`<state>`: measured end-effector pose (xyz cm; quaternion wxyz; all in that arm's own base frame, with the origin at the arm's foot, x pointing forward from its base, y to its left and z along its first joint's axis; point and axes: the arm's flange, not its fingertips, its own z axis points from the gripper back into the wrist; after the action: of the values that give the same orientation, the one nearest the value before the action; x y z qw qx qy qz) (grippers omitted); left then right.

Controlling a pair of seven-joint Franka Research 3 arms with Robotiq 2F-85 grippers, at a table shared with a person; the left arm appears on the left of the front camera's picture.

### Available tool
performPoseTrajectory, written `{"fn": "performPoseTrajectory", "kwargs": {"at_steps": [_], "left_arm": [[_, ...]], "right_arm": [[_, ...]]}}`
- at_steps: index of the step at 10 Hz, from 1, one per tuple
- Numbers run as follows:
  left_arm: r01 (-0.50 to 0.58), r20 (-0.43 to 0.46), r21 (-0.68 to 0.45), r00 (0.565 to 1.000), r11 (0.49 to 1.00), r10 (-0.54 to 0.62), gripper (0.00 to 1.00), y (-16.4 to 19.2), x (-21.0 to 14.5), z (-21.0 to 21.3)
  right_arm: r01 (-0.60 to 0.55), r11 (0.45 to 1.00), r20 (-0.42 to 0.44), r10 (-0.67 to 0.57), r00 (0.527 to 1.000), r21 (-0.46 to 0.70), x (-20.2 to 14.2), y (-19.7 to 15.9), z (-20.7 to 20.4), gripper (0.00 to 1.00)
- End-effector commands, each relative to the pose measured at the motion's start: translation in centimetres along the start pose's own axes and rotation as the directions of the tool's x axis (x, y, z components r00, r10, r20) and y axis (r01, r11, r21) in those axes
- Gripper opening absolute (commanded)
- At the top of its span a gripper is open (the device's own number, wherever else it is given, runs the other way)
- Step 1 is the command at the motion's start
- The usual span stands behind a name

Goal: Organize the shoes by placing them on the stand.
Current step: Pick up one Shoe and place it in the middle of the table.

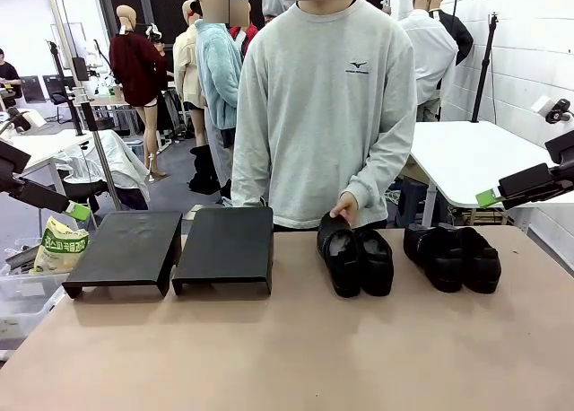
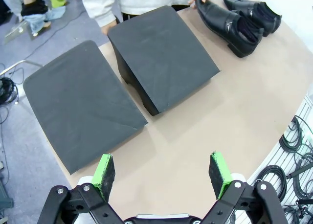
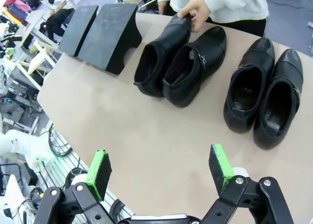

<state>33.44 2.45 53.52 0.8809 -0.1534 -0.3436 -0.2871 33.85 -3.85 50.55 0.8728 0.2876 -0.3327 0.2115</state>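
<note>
Left jaws, bottom of the left wrist view: spread wide, nothing between the green pads (image 2: pixel 103 170), hanging over the tan surface (image 2: pixel 195 131) short of the stand. Right jaws, bottom of the right wrist view: also spread wide and holding nothing, above the near edge of the surface. In the front view the left arm (image 1: pixel 27 191) comes in at the left edge and the right arm (image 1: pixel 538 182) at the right edge. Both are at mid height, off the surface and well apart from everything on it.

Stand (image 1: pixel 224 245): matte black, two sloped panels side by side with a narrow gap between them. It is left of centre in the front view, and the left panel sits at the surface's left edge.

Shoes: four, black and glossy, in two pairs, all but one flat on the surface to the right of the stand. The centre pair (image 1: pixel 354 258) is just right of the stand. The second pair (image 1: pixel 453 257) is further right, with a small gap between pairs. Shoes within each pair touch. Toes point to the far side; openings face the camera in the right wrist view.

Person (image 1: pixel 323 97) in a grey sweatshirt stands at the far edge, top centre. One hand (image 1: pixel 343 209) holds up the toe end of the centre pair's left shoe.
</note>
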Motion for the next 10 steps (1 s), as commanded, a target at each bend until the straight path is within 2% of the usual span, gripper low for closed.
{"fn": "performPoseTrajectory", "kwargs": {"at_steps": [1, 10], "left_arm": [[0.006, -0.002, -0.003, 1.000, 1.000, -0.006, 1.00, 0.15, -0.10, -0.05], [0.006, -0.002, -0.003, 1.000, 1.000, -0.006, 1.00, 0.15, -0.10, -0.05]], "right_arm": [[-0.010, 1.000, 0.007, 0.010, 1.000, 0.023, 0.03, -0.23, -0.23, 1.00], [-0.010, 1.000, 0.007, 0.010, 1.000, 0.023, 0.03, -0.23, -0.23, 1.00]]}}
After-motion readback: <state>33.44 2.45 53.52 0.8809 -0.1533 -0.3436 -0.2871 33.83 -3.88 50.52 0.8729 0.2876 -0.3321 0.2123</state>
